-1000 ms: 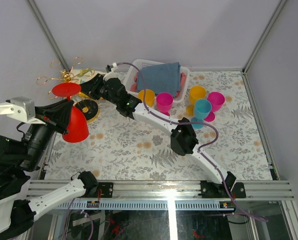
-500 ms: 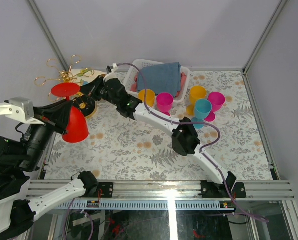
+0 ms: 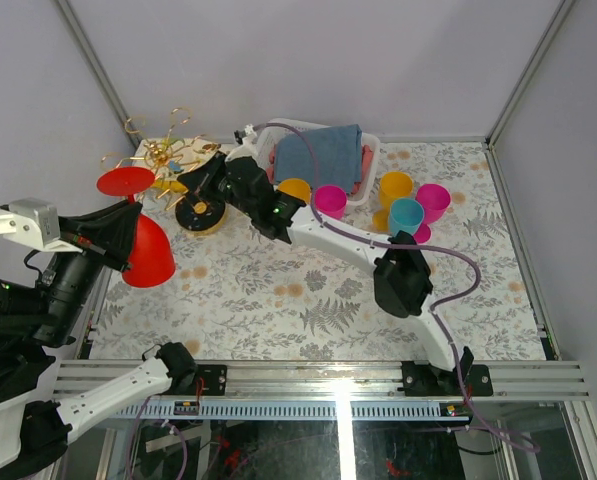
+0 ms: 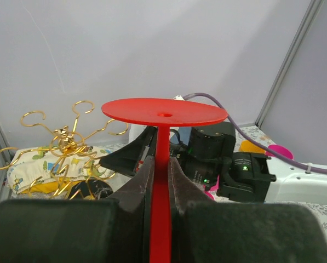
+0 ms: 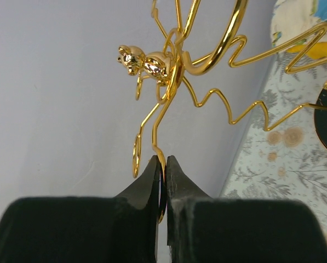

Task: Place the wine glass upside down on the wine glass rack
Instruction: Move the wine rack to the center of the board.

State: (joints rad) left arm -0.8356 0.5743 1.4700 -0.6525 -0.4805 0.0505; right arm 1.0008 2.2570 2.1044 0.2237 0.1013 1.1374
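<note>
The glass (image 3: 143,245) hangs upside down, foot up, over the table's (image 3: 318,300) left edge, its stem pinched by the left gripper (image 4: 162,164). It is not yet on the rack (image 3: 173,160), which stands near the far left corner, just beyond. The right gripper (image 5: 162,164) is pressed together on one wire arm, dragging the rack to the right. Hanging the glass is left to do.

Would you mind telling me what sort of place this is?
Probably a robot test cell staged as a kitchen: plain grey panel walls, an aluminium mounting rail, and a floral tablecloth bearing coloured plastic cups.
</note>
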